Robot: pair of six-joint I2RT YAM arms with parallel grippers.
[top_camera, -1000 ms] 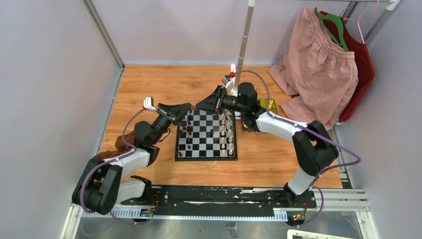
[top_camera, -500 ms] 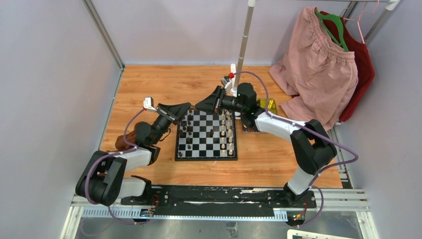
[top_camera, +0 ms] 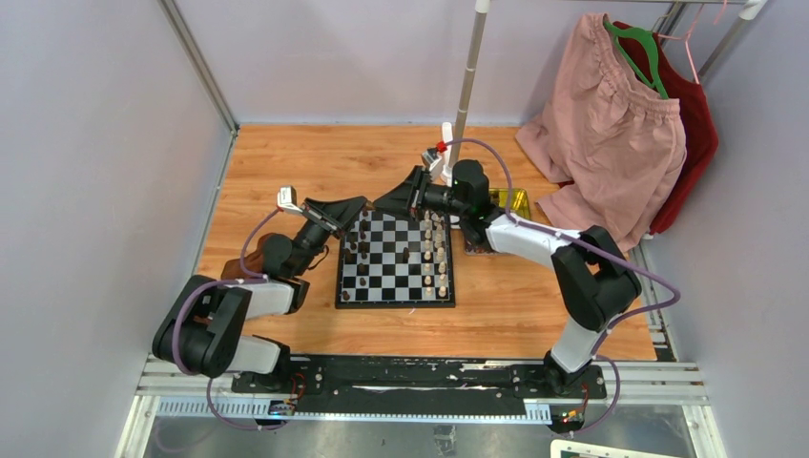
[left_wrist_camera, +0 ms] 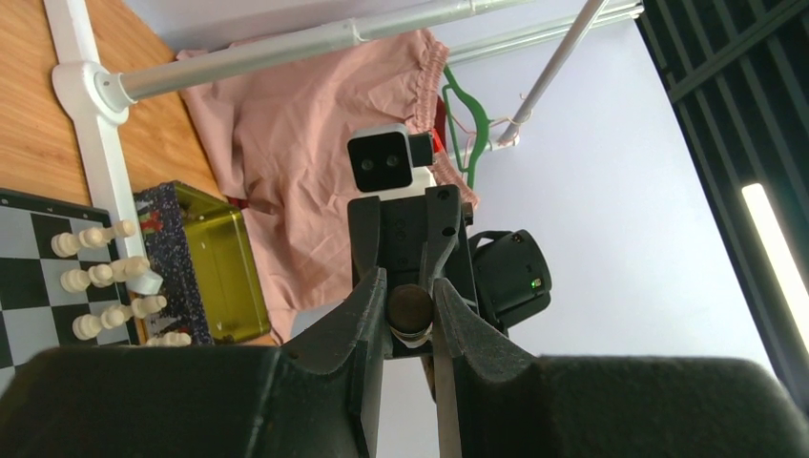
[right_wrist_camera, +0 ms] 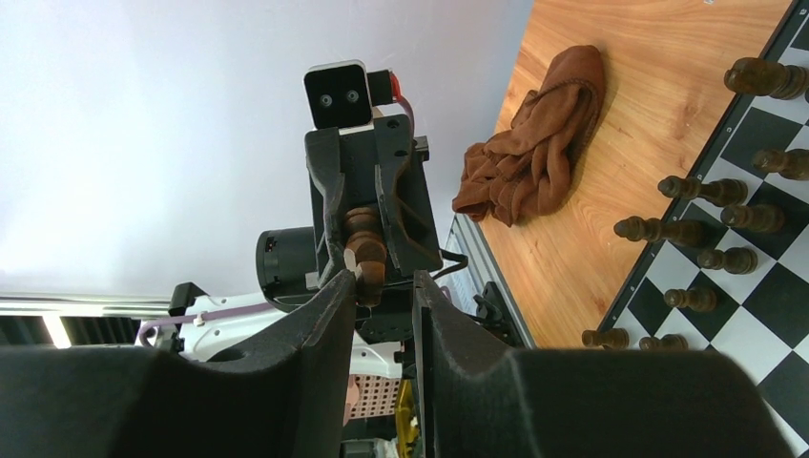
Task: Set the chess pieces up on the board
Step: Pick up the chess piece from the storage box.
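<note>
As our left pincer (left_wrist_camera: 410, 294) clamps a dark piece (left_wrist_camera: 411, 309), nearly shut, the piece's long axis seems to point at 3 o'clock into our right pincer (right_wrist_camera: 383, 286), whose jaws stand apart about its tip. The board (top_camera: 391, 277) lies at 6 o'clock, its dark row (top_camera: 351, 250) nearer our left arm.

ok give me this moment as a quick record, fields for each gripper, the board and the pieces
left gripper: shut on a dark piece, over the board's far left corner
right gripper: open, facing the left, the piece's end at its fingertips
board: flat on the wooden table
white pieces: two rows along the board's right side
dark pieces: mostly along its left side
</note>
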